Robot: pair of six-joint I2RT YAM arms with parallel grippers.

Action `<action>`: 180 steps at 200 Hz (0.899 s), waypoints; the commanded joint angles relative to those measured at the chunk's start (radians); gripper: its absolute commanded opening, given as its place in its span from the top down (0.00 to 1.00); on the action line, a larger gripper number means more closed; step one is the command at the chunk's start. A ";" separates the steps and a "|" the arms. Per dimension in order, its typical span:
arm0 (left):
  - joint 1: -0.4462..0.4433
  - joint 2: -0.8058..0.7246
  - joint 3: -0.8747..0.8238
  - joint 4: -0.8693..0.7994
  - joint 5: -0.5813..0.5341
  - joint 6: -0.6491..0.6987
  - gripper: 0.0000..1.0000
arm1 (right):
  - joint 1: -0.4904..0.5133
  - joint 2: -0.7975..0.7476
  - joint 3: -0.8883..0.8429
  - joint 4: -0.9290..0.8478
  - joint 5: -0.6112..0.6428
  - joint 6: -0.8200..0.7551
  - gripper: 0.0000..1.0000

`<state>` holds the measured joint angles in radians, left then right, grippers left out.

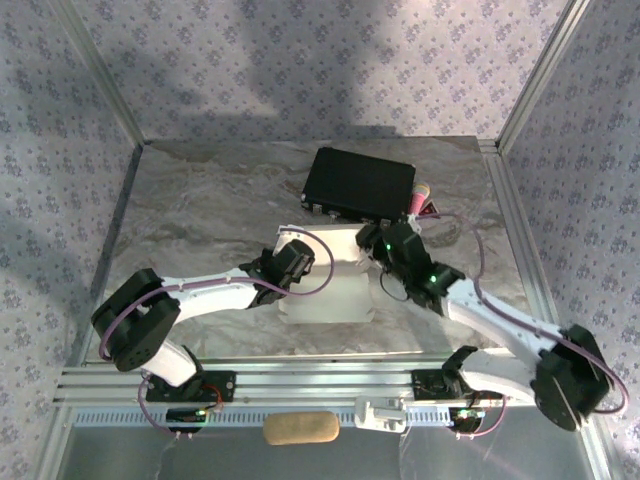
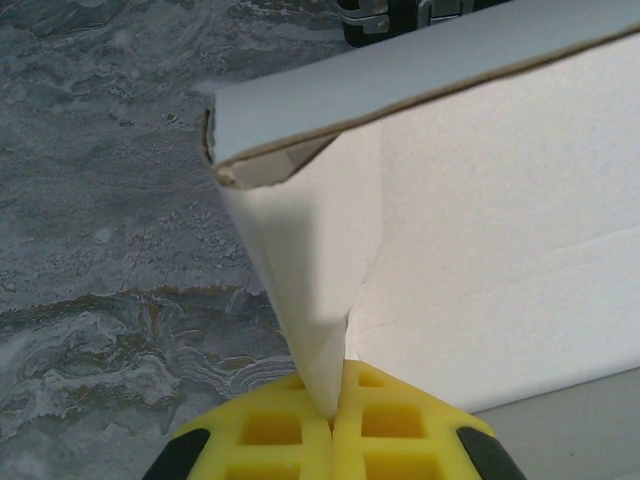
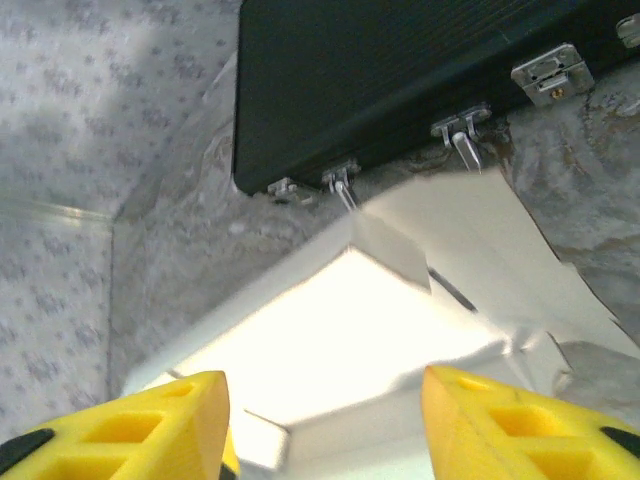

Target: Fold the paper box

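Observation:
The paper box, white thin cardboard partly folded up into a shallow tray, lies mid-table between both arms. My left gripper is at its left wall. In the left wrist view the yellow pads of the left gripper are shut on an upright white side flap of the box. My right gripper hovers over the box's far right corner. In the right wrist view it stands open, its fingers wide apart above the box's inside, holding nothing.
A black hard case with metal latches lies just behind the box, and a pink object sits at its right end. A tan oblong pad rests near the front rail. Patterned walls enclose the marbled table.

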<state>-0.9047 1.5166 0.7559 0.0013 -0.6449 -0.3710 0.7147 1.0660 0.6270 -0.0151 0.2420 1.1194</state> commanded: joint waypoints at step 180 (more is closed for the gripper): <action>-0.015 -0.029 -0.013 -0.022 -0.032 0.021 1.00 | -0.030 0.460 0.001 0.241 -0.021 -0.223 0.63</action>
<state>-0.9127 1.5124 0.7506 0.0013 -0.6491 -0.3668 0.6884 1.5082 0.5888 0.1997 0.2424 0.9333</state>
